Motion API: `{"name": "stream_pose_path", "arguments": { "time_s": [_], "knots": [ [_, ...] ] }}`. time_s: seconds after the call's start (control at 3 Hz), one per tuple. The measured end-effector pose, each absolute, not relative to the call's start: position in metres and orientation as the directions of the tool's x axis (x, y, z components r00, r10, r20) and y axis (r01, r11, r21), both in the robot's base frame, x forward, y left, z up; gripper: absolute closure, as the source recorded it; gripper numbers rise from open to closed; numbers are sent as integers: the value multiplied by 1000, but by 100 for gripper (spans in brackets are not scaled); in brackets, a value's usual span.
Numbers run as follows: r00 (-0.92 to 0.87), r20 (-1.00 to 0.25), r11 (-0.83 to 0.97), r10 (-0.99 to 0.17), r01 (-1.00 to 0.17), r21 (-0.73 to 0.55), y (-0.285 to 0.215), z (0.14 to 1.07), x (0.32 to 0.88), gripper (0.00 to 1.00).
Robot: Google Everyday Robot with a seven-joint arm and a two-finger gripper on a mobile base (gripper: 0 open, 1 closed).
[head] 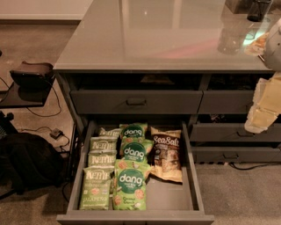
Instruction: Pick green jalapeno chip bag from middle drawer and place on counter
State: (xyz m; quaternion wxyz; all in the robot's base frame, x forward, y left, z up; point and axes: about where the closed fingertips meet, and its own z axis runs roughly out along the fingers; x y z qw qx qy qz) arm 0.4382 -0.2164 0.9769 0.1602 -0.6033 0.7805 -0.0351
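The middle drawer (170, 200) is pulled open at the bottom of the view. Several pale olive-green Kettle jalapeno chip bags lie overlapping in its left column; the frontmost (95, 188) shows "JALAPENO" near its bottom edge. Brighter green "dang" bags (130, 189) fill the middle column, and a tan and black Sea Salt bag (167, 154) lies to their right. The glossy grey counter (158, 39) tops the cabinet. My gripper (263, 107), pale cream, hangs at the right edge, above and right of the drawer, away from the bags.
A shallower closed drawer with a small bar handle (136, 102) sits above the open one. More drawers (237, 132) are on the right. A dark cup (259, 9) and a box (230, 39) stand at the counter's back right. A black bag (26, 162) and cables lie on the floor at left.
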Motion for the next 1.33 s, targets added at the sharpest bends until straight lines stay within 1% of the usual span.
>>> {"name": "stream_pose_path", "arguments": {
  "time_s": [0.33,0.67,1.0,1.33],
  "knots": [
    [-218,-211,268,-953,-931,-249,-216,977,438,0],
    [-165,-247,212,-955,-960,-180,-196,953,435,0],
    [-89,-349,102,-933,-995,-17,-155,886,428,0],
    [-70,-468,30,-881,-995,92,-119,819,424,0]
  ]
}}
